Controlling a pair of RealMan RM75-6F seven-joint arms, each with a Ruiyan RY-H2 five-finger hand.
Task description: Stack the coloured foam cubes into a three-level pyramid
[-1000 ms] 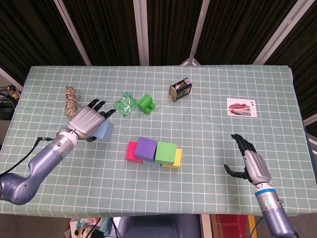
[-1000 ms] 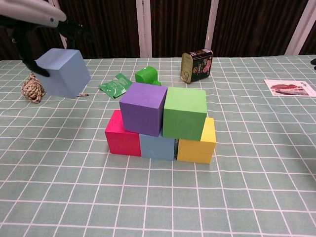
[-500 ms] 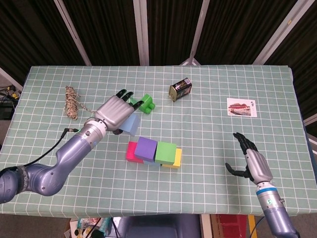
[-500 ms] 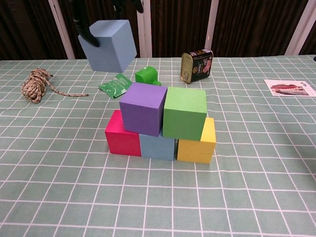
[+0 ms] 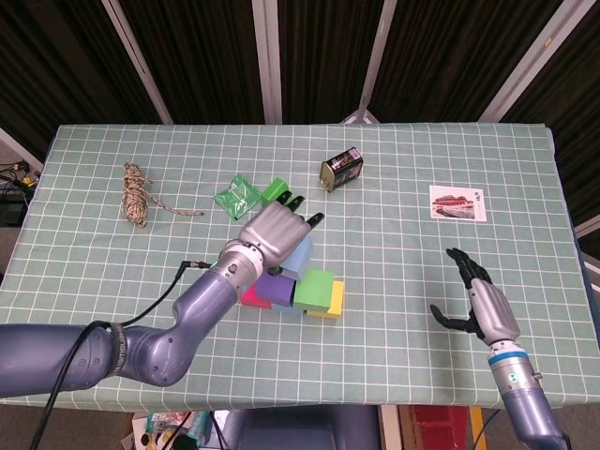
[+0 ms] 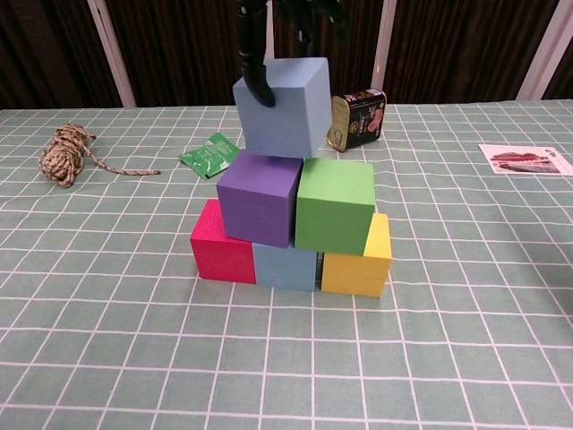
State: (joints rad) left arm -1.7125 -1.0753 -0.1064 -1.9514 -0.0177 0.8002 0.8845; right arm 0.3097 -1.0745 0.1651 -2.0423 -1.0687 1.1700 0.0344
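Two levels of foam cubes stand mid-table. A pink cube (image 6: 219,246), a grey-blue cube (image 6: 285,266) and a yellow cube (image 6: 360,262) form the bottom row. On them sit a purple cube (image 6: 258,197) and a green cube (image 6: 335,204). My left hand (image 5: 274,232) grips a light blue cube (image 6: 282,106) from above, slightly tilted, low over the purple cube and the seam; I cannot tell whether it touches. In the chest view only dark fingers (image 6: 259,63) show on it. My right hand (image 5: 483,302) hovers open at the right front, far from the stack.
A tin can (image 6: 356,118) lies behind the stack. Back left are a green packet (image 6: 209,154), a small green block (image 5: 274,191) and a coil of rope (image 6: 67,152). A picture card (image 6: 524,159) lies at the right.
My left hand has carried the light blue cube from the left side of the table rightward, to just above the purple and green cubes. The right hand has barely shifted.
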